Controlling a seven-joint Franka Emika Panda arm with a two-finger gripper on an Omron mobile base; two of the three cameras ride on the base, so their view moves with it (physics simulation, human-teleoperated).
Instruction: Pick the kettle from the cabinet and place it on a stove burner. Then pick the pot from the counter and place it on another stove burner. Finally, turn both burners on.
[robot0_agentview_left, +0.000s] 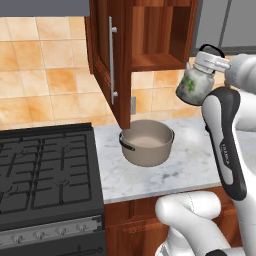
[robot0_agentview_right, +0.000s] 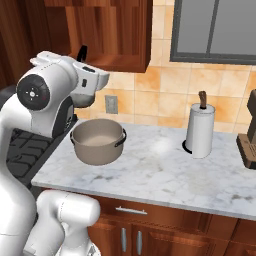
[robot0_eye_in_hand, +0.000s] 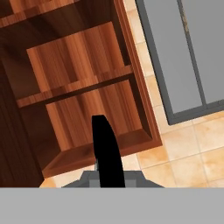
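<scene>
Claw (robot0_agentview_left: 216, 61) clamped tight on the thin black arched handle of the silvery leaf-print kettle (robot0_agentview_left: 192, 86), held tilted in the air at 2 o'clock of the round taupe pot (robot0_agentview_left: 148, 141) on the veined marble table (robot0_agentview_left: 195, 165). Open wood cabinet (robot0_agentview_left: 150, 35) at 12 o'clock. Right base view hides the kettle behind the arm, shows a paper-towel roll (robot0_agentview_right: 200, 131); black grated range (robot0_agentview_left: 45, 170) cut off left.

My jaws hold the small leaf-printed silvery kettle (robot0_agentview_left: 195, 82) in the air, right of the open reddish-brown wooden wall cabinet (robot0_agentview_left: 150, 35). Below it, the wide taupe-grey metal pot (robot0_agentview_left: 147, 142) sits on the white marble tabletop (robot0_agentview_left: 195, 165), the black gas range (robot0_agentview_left: 47, 175) at its left.
</scene>
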